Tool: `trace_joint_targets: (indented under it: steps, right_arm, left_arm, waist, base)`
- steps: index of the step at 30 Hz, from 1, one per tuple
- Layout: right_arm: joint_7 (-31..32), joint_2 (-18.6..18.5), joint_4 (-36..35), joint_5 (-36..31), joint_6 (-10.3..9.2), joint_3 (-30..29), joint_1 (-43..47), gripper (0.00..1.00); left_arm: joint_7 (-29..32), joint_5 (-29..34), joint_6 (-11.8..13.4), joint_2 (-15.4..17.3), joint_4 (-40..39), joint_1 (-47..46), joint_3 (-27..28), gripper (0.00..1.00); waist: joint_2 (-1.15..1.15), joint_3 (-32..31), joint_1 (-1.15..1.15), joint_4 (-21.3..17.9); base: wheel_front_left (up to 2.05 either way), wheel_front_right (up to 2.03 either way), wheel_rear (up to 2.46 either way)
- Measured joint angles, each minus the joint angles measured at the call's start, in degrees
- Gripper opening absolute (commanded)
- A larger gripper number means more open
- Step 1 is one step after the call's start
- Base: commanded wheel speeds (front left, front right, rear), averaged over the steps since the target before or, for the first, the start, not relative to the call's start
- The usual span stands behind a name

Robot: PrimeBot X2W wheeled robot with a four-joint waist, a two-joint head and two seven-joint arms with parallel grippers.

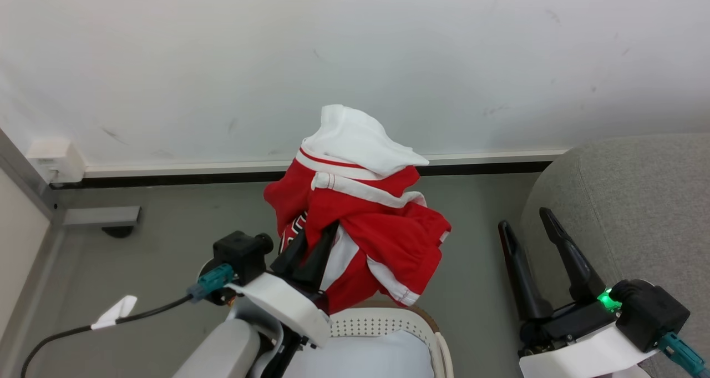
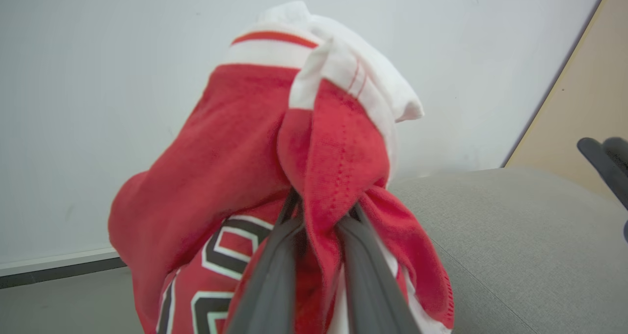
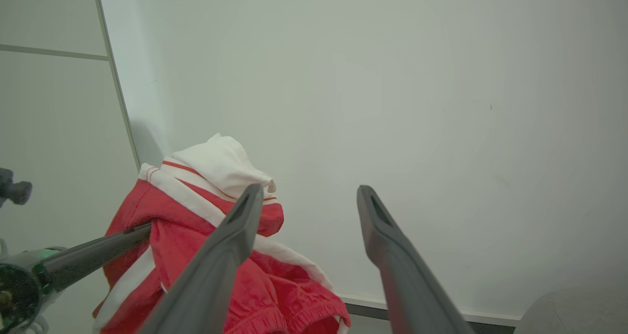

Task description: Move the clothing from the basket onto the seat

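Observation:
A bundle of red clothing (image 1: 383,222) with white bands hangs in the air above the basket (image 1: 388,325), and my left gripper (image 1: 316,236) is shut on it. In the left wrist view the red cloth (image 2: 255,167) bunches between the two fingers, with black-and-white lettering low down. The right wrist view has the same bundle (image 3: 196,236) at its lower left. My right gripper (image 1: 527,217) stands open and empty at the edge of the light-grey seat (image 1: 638,200), to the right of the bundle. The seat (image 2: 515,236) lies just beyond the bundle in the left wrist view.
A white wall with a dark skirting strip (image 1: 166,177) runs behind. Pale bluish-white cloth (image 1: 360,358) lines the basket. A black cable with a white tag (image 1: 113,311) trails from my left wrist. A white socket box (image 1: 52,159) sits at the left wall corner.

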Motion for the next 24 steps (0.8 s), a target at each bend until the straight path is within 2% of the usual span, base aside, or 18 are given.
trace_joint_targets:
  steps: [5, 9, 15, 24]
  right_arm:
    - [0.0, -1.33, 1.05, 0.52, 0.0, 3.14, -0.29, 1.0]
    - [-0.01, -3.44, 2.75, 1.91, 0.0, 9.4, -1.68, 1.0]
    - [0.56, -6.87, 11.98, 5.54, 0.0, 21.02, -6.2, 1.0]
    - [1.04, -6.79, 23.77, 9.5, 0.0, 31.15, -12.91, 1.0]
  left_arm:
    - [0.92, -0.07, 0.85, 0.44, -2.44, 0.76, -0.18, 0.0]
    - [1.01, -0.1, 1.03, 0.46, -3.22, 1.22, -0.89, 0.0]
    - [1.18, 0.21, 0.71, -1.26, -3.14, 1.82, -3.82, 0.0]
    - [2.38, 1.16, -1.15, -3.67, -1.71, 2.13, -9.67, 0.0]
  waist:
    - [0.0, 0.15, 0.0, 0.28]
    - [0.0, -0.04, 0.0, 0.76]
    - [0.0, -0.79, 0.01, 2.99]
    - [0.0, -2.27, 0.01, 7.9]
  base:
    - [0.0, 0.0, 0.0]
    - [0.0, 0.0, 0.0]
    - [0.0, 0.0, 0.0]
    - [0.0, 0.0, 0.0]
